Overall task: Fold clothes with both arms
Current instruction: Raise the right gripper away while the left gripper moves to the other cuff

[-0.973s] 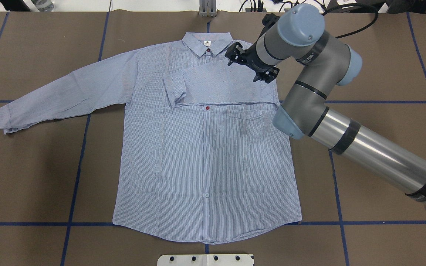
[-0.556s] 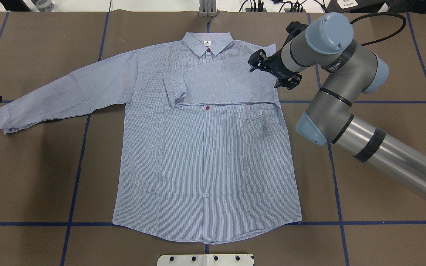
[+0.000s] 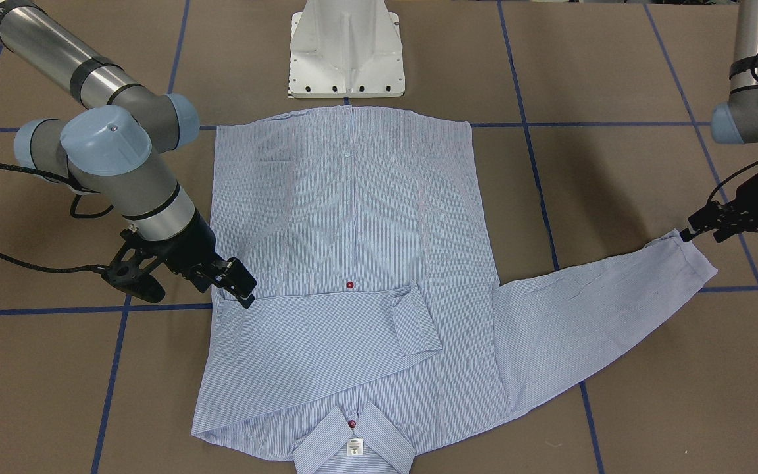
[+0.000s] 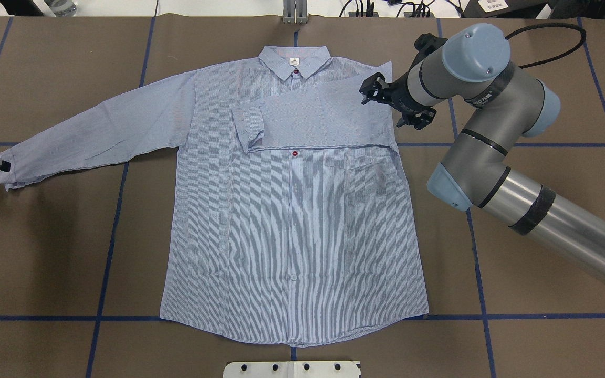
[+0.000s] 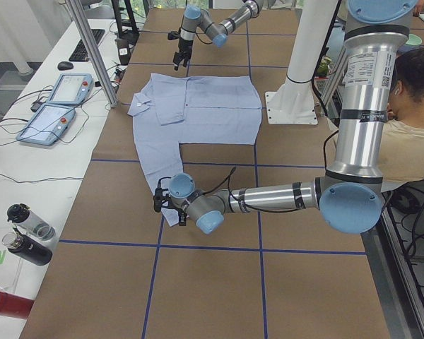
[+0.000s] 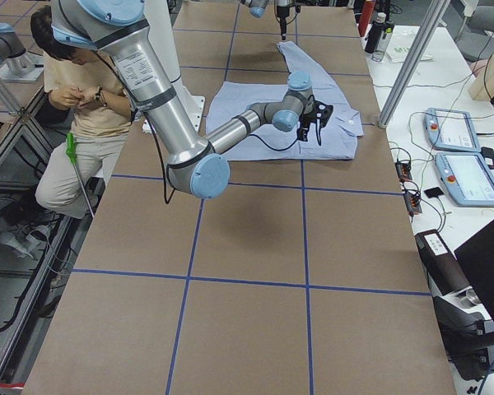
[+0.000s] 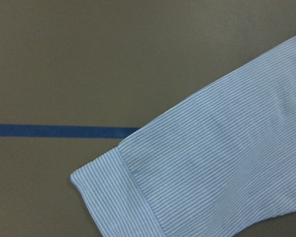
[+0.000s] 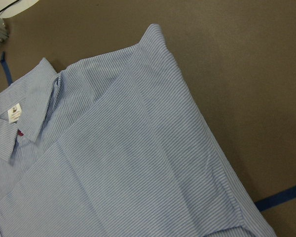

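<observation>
Lying flat, shirt (image 4: 292,236) with one sleeve (image 4: 313,118) across its chest

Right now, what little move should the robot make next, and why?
Probably close the left claw on the outstretched sleeve's cuff, ready to fold it inward. The other sleeve already lies across the shirt, and the left claw sits at the outstretched sleeve's cuff; I cannot tell whether it grips yet.

The shirt (image 4: 292,236) lies flat at the centre of the table (image 4: 544,79), with the collar (image 4: 294,60) far from the robot base (image 4: 292,369) and the hem nearest it. The right sleeve (image 4: 313,118) lies across the chest. The left sleeve (image 4: 97,131) extends outward. The right gripper (image 4: 394,105) is over the folded shoulder edge, and the left gripper (image 3: 695,229) is at the cuff (image 4: 8,170) of the left sleeve.
</observation>
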`<move>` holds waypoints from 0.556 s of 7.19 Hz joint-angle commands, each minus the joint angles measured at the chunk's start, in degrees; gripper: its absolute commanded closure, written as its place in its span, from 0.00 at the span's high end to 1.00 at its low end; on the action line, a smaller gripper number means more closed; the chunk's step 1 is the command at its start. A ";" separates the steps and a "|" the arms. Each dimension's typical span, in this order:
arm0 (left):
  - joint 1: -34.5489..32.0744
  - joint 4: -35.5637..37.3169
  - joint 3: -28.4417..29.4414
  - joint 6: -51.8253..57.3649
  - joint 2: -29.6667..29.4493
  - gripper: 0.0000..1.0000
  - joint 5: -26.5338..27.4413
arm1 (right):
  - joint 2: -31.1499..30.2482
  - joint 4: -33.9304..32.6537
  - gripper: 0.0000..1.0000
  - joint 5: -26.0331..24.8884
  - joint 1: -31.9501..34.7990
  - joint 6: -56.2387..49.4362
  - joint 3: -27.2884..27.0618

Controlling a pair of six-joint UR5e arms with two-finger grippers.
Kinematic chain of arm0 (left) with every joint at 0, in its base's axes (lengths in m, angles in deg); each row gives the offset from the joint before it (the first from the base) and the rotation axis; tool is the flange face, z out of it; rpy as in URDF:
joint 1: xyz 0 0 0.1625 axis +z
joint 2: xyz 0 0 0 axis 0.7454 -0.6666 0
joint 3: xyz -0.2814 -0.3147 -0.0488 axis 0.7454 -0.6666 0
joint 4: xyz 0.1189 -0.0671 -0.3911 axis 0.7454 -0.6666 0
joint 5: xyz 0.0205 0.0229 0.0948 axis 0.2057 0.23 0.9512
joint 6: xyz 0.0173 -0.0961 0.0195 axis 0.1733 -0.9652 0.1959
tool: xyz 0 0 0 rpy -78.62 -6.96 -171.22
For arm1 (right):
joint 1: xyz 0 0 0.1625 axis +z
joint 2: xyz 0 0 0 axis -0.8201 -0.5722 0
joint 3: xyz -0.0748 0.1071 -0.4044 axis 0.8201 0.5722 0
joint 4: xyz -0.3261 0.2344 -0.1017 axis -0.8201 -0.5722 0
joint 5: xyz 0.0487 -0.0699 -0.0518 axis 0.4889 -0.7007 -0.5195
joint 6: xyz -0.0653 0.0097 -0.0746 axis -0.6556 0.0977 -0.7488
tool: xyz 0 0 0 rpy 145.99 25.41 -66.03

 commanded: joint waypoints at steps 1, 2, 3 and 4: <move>0.10 -0.30 1.01 -0.47 0.23 0.69 0.16 | -0.11 -0.06 0.99 0.01 0.15 0.00 -1.03; 0.19 -0.30 1.01 -0.47 0.22 0.64 0.07 | -0.19 -0.06 0.99 0.01 0.33 0.00 -1.21; 0.28 -0.30 1.01 -0.47 0.22 0.60 0.07 | -0.80 0.03 0.99 -0.08 0.33 0.00 -1.30; 1.41 -0.30 1.10 -0.47 0.22 0.59 0.07 | -0.81 -0.06 0.99 -0.08 0.41 0.00 -1.30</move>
